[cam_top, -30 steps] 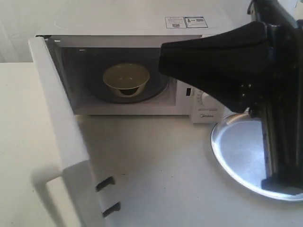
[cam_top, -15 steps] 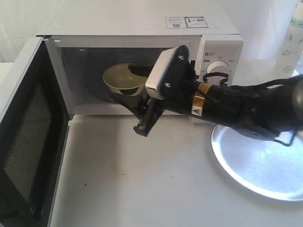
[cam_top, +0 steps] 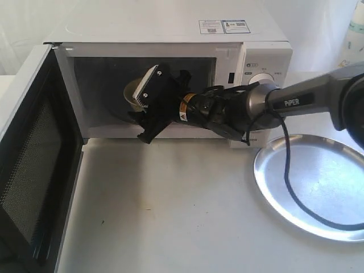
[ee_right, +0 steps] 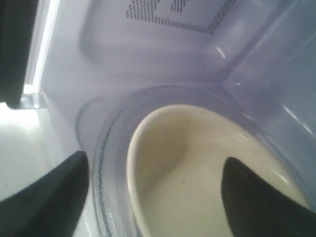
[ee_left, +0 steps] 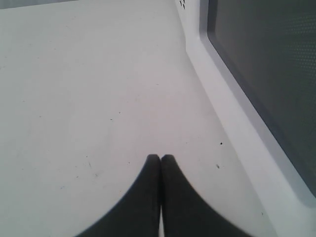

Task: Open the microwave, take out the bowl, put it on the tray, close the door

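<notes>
The white microwave (cam_top: 170, 25) stands with its door (cam_top: 34, 170) swung wide to the left, black mesh side showing. The cream bowl (cam_top: 132, 94) sits on the glass turntable inside, mostly hidden behind my right arm. My right gripper (cam_top: 140, 109) reaches into the cavity and is open. In the right wrist view one of its fingers (ee_right: 47, 197) is outside the rim of the bowl (ee_right: 197, 163) and the other is over the inside; my right gripper (ee_right: 155, 163) holds nothing. My left gripper (ee_left: 160, 158) is shut and empty, low over the table beside the door (ee_left: 266, 59). The silver tray (cam_top: 318, 193) lies at the right.
The right arm's cable (cam_top: 287, 182) trails across the tray. A white bottle (cam_top: 355, 34) stands at the far right behind the microwave. The glass turntable (ee_right: 106, 143) rings the bowl. The open door blocks the table's left side.
The door has swung from partly open to wide open. My right arm has come down from close to the camera and pushed its gripper into the cavity at the bowl.
</notes>
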`<state>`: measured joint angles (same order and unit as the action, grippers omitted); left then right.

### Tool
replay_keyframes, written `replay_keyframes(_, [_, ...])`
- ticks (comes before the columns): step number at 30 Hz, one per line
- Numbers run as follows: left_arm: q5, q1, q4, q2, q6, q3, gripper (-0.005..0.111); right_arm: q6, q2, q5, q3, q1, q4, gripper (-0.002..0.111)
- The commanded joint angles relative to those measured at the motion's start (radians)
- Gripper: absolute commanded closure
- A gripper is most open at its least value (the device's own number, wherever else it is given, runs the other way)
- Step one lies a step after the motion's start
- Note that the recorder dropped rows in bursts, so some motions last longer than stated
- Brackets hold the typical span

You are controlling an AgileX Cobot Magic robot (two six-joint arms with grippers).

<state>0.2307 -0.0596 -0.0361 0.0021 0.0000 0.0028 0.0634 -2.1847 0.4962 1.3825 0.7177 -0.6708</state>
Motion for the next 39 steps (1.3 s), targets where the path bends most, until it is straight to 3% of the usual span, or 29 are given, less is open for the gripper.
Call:
replay_keyframes(1, [0.002,0.003,-0.008,-0.002,0.000,-0.003,0.107,0.032,-0.025,-0.055,0.036,0.014,0.009,0.058])
replay_keyframes(6, [0.002,0.003,-0.008,-0.002,0.000,-0.003,0.107,0.032,-0.022,-0.085,0.039,0.019,0.007,0.108])
replay_keyframes(15, [0.002,0.003,-0.008,-0.002,0.000,-0.003,0.107,0.239,0.147,-0.146,-0.022,0.081,-0.121,0.108])
replay_keyframes(18, [0.002,0.003,-0.008,-0.002,0.000,-0.003,0.107,0.452,0.231,-0.154,-0.074,0.120,-0.349,0.108])
replay_keyframes(25, [0.002,0.003,-0.008,-0.002,0.000,-0.003,0.107,1.236,0.410,-0.075,-0.216,0.147,-1.035,0.108])
replay_keyframes(27, [0.002,0.003,-0.008,-0.002,0.000,-0.003,0.107,1.377,0.464,-0.053,-0.276,0.145,-1.074,0.108])
replay_keyframes(32, [0.002,0.003,-0.008,-0.002,0.000,-0.003,0.107,1.350,0.607,-0.095,-0.455,0.115,-1.074,0.108])
replay_keyframes(39, [0.002,0.003,-0.008,-0.002,0.000,-0.003,0.107,1.354,0.801,-0.412,-0.721,0.097,-1.074,0.108])
